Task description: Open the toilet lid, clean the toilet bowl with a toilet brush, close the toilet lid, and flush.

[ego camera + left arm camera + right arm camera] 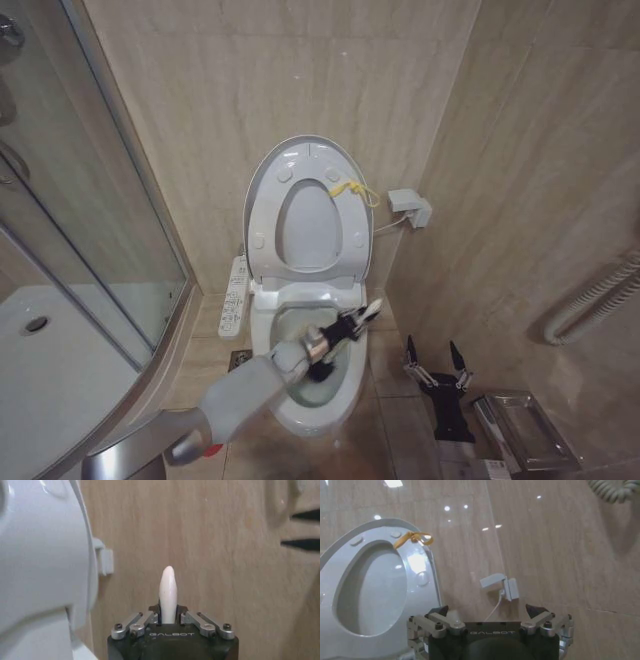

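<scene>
The toilet lid [308,228] stands raised against the wall with the ring seat [266,215] up in front of it; a yellow cord [351,188] hangs at the rim. Below them the toilet bowl [300,415] lies uncovered. My left gripper [338,330] reaches over the bowl, shut on the toilet brush. The cream handle [167,592] sticks up between the fingers, its tip [373,307] pointing right, and the black head [319,372] is down inside the bowl. My right gripper [434,358] hangs open and empty over the floor to the right of the toilet, also seen as right gripper [489,611].
A curved glass shower enclosure [100,220] and its tray [45,360] stand on the left. The button panel [235,295] lines the toilet's left side. A wall box [412,207] with a cable, a corrugated hose [600,300] and a metal rack [520,430] stand at the right.
</scene>
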